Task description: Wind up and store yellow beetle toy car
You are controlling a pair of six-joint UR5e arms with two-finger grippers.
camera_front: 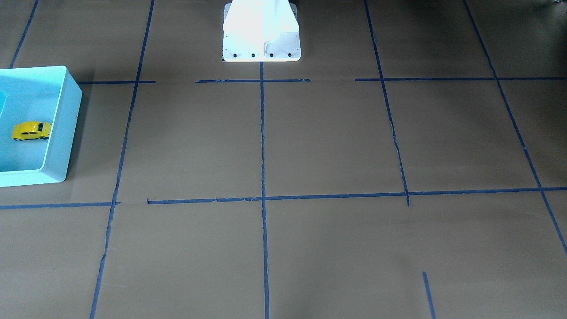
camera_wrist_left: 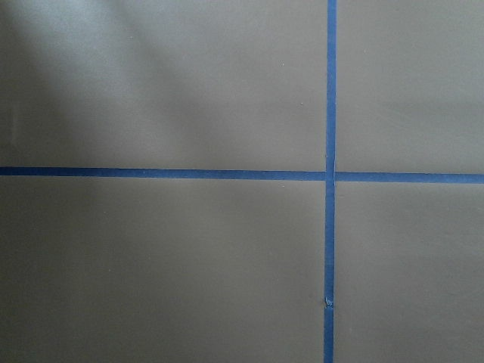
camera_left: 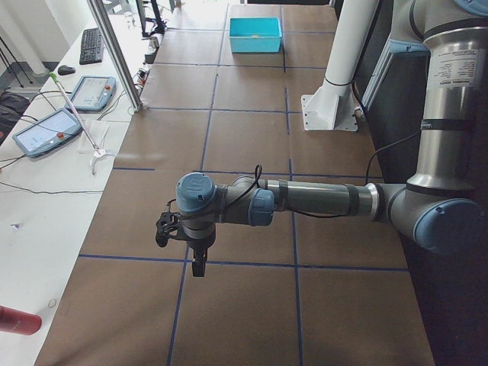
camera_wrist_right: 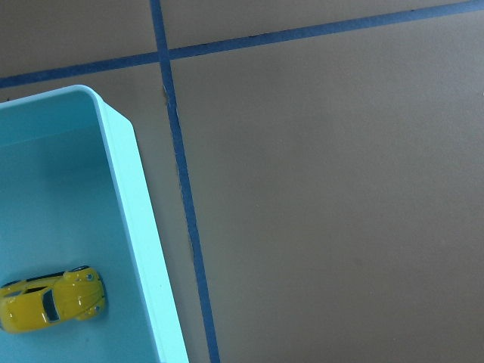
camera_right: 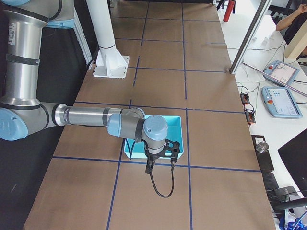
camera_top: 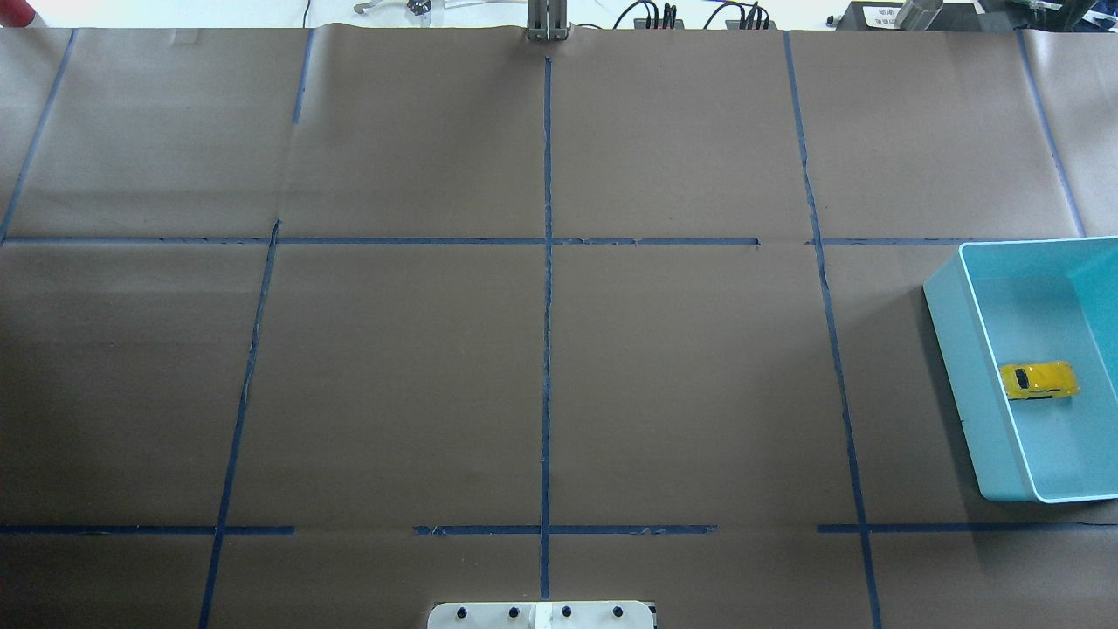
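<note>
The yellow beetle toy car (camera_front: 31, 131) stands on its wheels on the floor of the turquoise bin (camera_front: 66, 128). It also shows in the overhead view (camera_top: 1038, 381) and the right wrist view (camera_wrist_right: 51, 299). My right gripper (camera_right: 162, 154) shows only in the exterior right view, raised above the bin's near edge (camera_right: 177, 125); I cannot tell if it is open or shut. My left gripper (camera_left: 174, 230) shows only in the exterior left view, raised above bare table at the opposite end; its state cannot be told either. Neither gripper touches the car.
Brown paper with blue tape lines (camera_top: 547, 349) covers the table. The white robot base (camera_front: 261, 35) stands at the table's edge. The bin (camera_top: 969, 367) sits at the table's right end. Tablets (camera_left: 46, 130) and cables lie on a side desk.
</note>
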